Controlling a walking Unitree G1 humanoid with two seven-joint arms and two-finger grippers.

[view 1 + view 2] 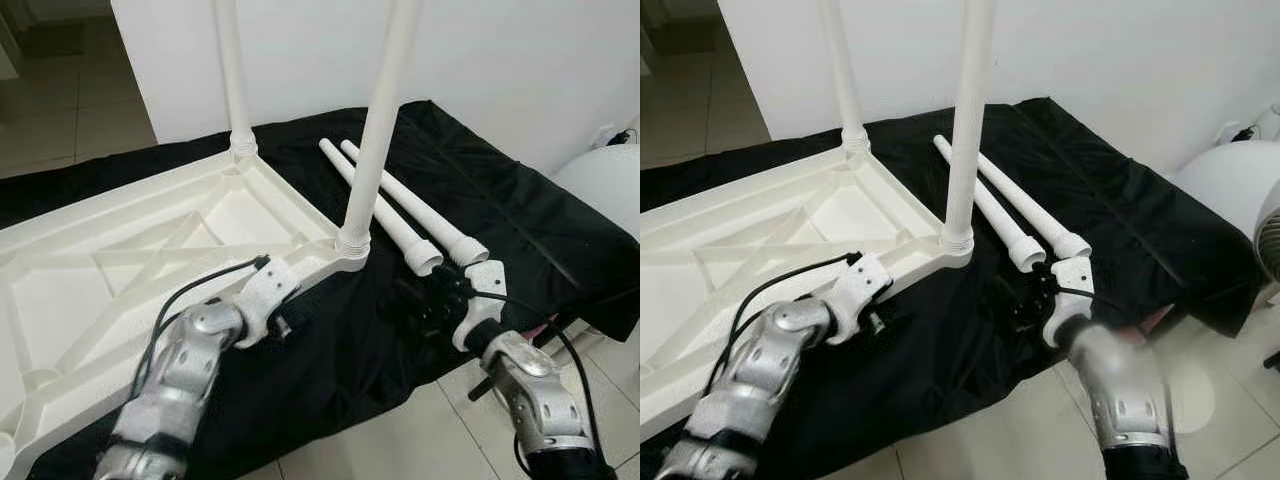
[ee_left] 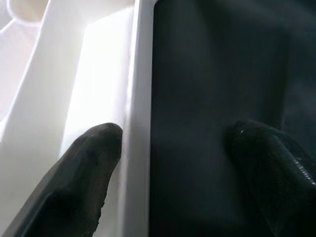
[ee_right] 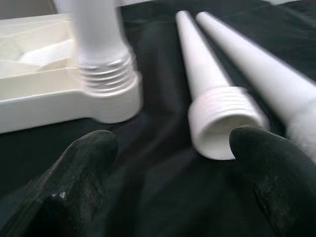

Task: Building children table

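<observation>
Both arms are silver, cast in ribbed, segmented shells with white wrist housings. A black cable loops over the left forearm; another cable trails along the right. Each gripper, left gripper and right gripper, has two long matte-black fingers with rounded tips.

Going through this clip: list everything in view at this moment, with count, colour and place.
Tabletop: one, white, upside down on the black cloth, ribbed underside showing.
Screwed-in legs: two, white, standing upright in the tabletop's two far corner sockets.
Loose legs: two, white, lying side by side on the cloth beside the tabletop, threaded ends toward the robot.
Black cloth: one, spread over a table under all parts.
Round white object: one, at the right edge, partly cut off.
Left gripper: open, fingers astride the tabletop's near rim.
Right gripper: open, just short of the nearer loose leg's threaded end.
</observation>
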